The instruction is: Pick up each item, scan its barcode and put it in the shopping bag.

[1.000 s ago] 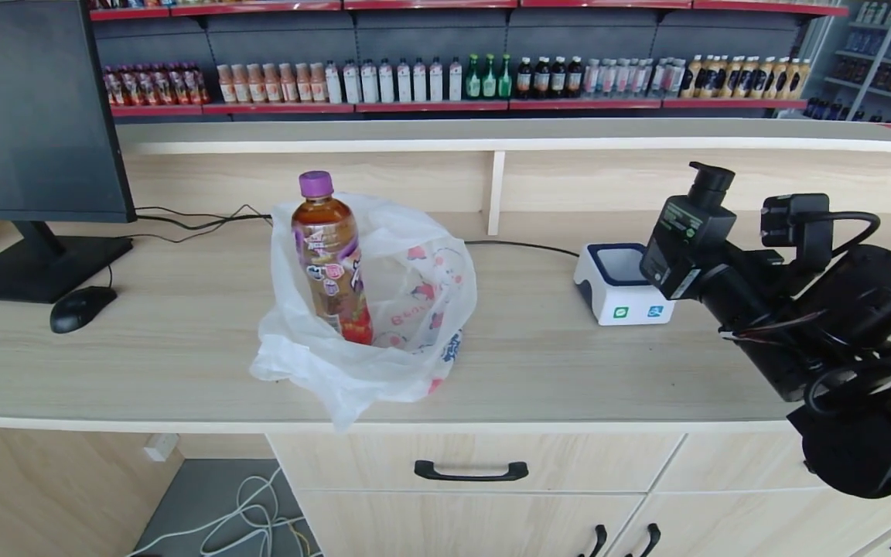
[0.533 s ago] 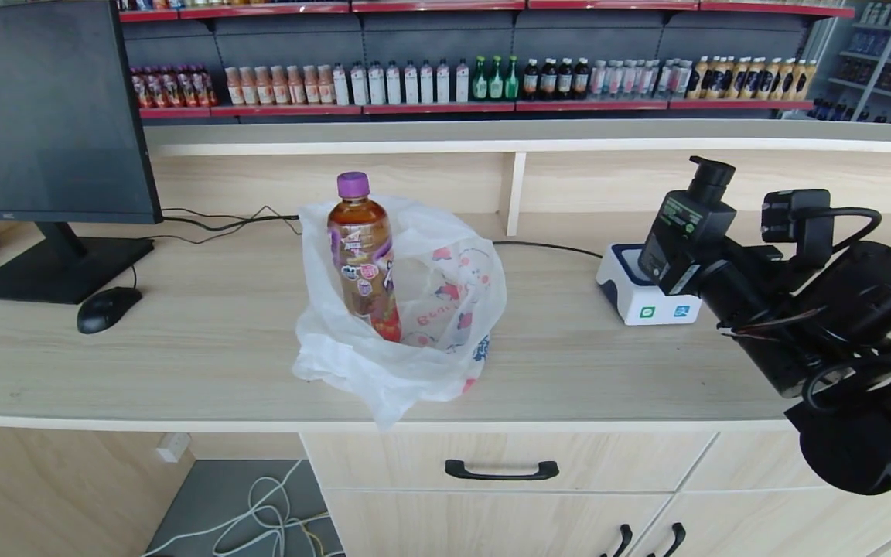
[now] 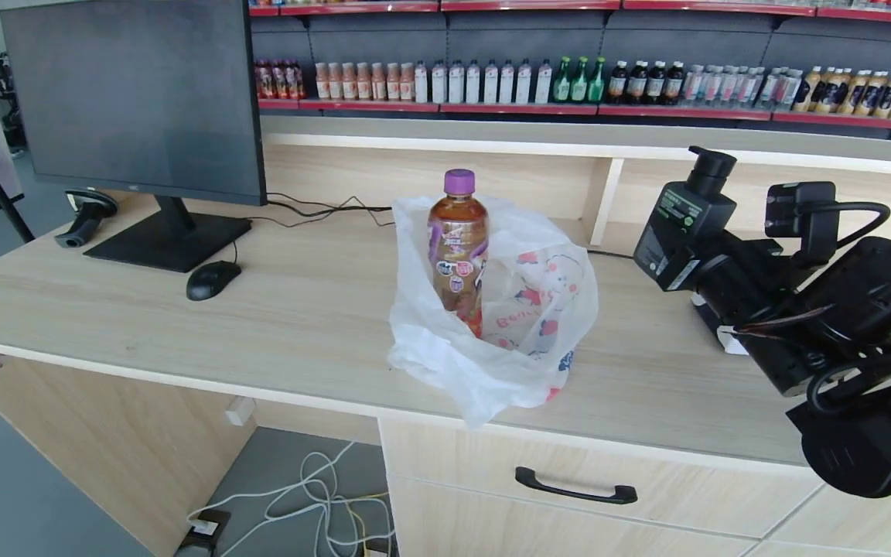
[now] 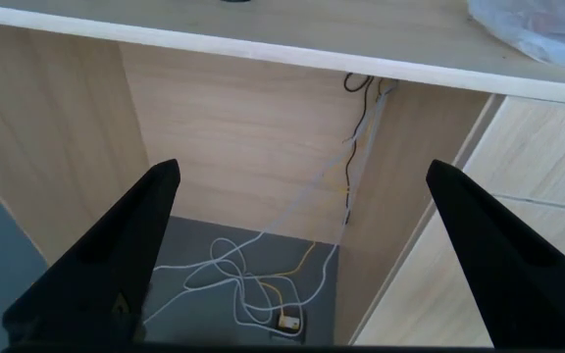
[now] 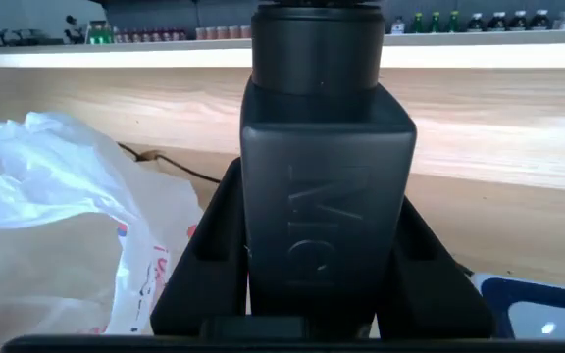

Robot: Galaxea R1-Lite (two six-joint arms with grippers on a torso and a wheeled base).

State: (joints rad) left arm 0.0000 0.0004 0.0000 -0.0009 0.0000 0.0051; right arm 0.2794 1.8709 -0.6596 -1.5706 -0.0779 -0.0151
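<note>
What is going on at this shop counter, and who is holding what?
The right gripper is shut on a black pump bottle, held above the counter near the white scanner. A tea bottle with a purple cap already stands upright in the plastic shopping bag in the middle of the counter. The left gripper is open and holds nothing, low down in front of the counter.

We lose tea bottle [image 3: 457, 232] foot in shopping bag [image 3: 550, 313]; scanner box [image 3: 726, 340] mostly behind black bottle [image 3: 677, 232], right arm [image 3: 840, 309].
</note>
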